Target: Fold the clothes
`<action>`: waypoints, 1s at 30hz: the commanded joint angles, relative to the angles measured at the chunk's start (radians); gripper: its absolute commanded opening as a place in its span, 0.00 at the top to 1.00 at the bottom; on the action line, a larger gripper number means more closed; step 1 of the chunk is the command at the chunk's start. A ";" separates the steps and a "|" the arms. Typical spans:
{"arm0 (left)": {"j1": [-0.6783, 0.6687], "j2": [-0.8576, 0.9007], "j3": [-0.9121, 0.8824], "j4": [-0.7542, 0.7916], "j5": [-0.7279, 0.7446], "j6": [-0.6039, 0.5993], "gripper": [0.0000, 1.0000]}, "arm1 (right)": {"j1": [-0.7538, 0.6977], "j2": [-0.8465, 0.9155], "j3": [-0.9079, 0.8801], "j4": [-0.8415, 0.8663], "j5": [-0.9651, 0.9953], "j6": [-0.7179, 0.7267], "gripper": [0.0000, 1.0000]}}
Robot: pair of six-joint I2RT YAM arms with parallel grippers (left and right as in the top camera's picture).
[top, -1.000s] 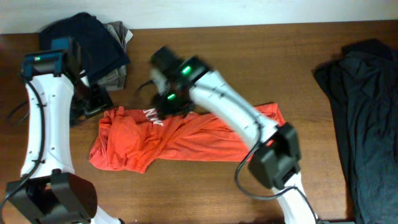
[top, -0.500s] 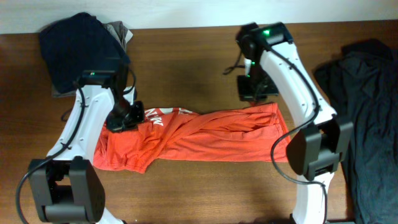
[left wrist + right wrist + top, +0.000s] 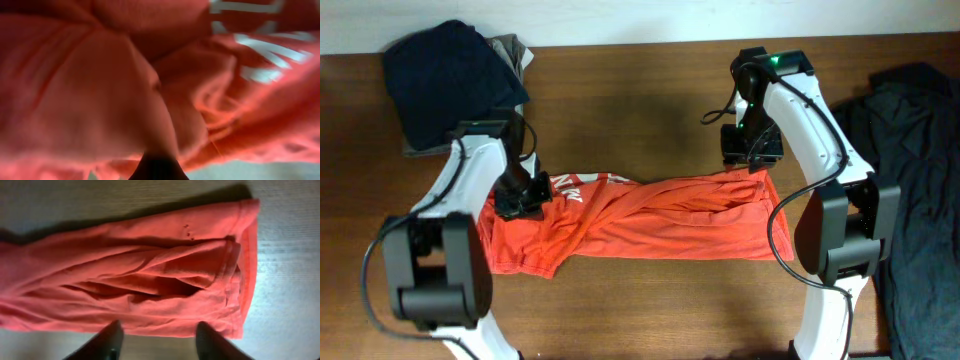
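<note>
The orange-red soft-fabric T-shirt with white lettering [image 3: 650, 215] is lying bunched into a long, rumpled band on the brown wooden bench [image 3: 620, 100]. Its long axis is running across the bench from one arm to the other, in front of both arms' bases.

The left tool [image 3: 520, 195] is sitting on the left end of that band, just beside the white lettering [image 3: 570, 188]. Its fingers are pressed together. In the left wrist view red fabric [image 3: 100, 100] is filling the frame and gathering toward the dark fingertip, so it is probably pinching a fold of the T-shirt.

The right tool [image 3: 752, 155] is hovering at the far corner of the right end. In the right wrist view its fingers [image 3: 112, 337] are standing spread with nothing between them, and the hemmed end of the cloth [image 3: 150, 280] is lying just ahead of them.

Each arm is thus nearest its own end. The coming move is likely turning on the right tool reaching the right end's far edge, so both ends can be drawn along the long axis.
</note>
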 commanded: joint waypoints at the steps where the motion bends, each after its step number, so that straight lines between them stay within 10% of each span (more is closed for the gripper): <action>1: 0.000 0.068 -0.009 0.013 0.022 -0.006 0.99 | -0.008 0.000 -0.011 0.020 0.012 -0.012 0.40; 30: 0.206 0.124 -0.009 0.105 -0.043 -0.060 0.99 | -0.116 0.002 -0.230 0.185 -0.191 -0.061 0.47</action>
